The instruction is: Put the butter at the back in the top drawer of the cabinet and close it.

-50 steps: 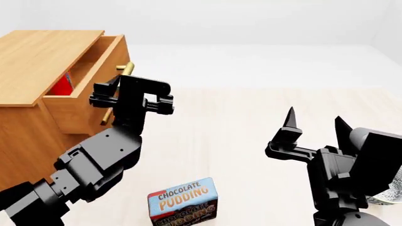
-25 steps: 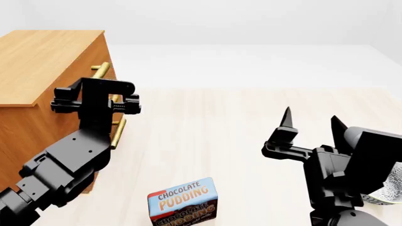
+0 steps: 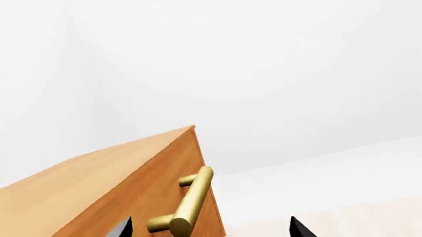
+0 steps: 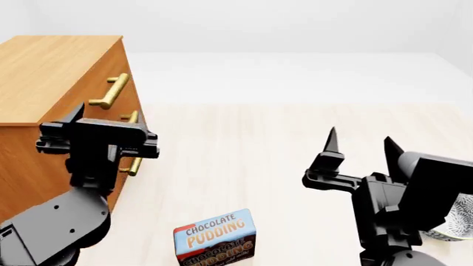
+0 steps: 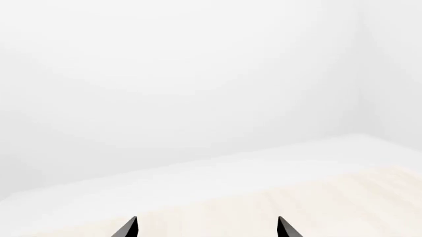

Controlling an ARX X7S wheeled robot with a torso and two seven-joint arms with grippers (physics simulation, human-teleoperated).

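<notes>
Just one pudding box, two claws.

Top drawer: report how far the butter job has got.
Done: the top drawer sits flush in the cabinet; no butter is in view, so it is presumably inside. In hand: nothing; left gripper is open just off the front, right gripper open and empty. Nothing visibly remains.

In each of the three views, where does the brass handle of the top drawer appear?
Head view: the top drawer's handle sits upper left, on the cabinet front, above the left gripper.
Left wrist view: the same handle is at bottom centre, between the gripper's fingertips.
Right wrist view: not in it.
Shared landmark: the cabinet's top front edge.
</notes>
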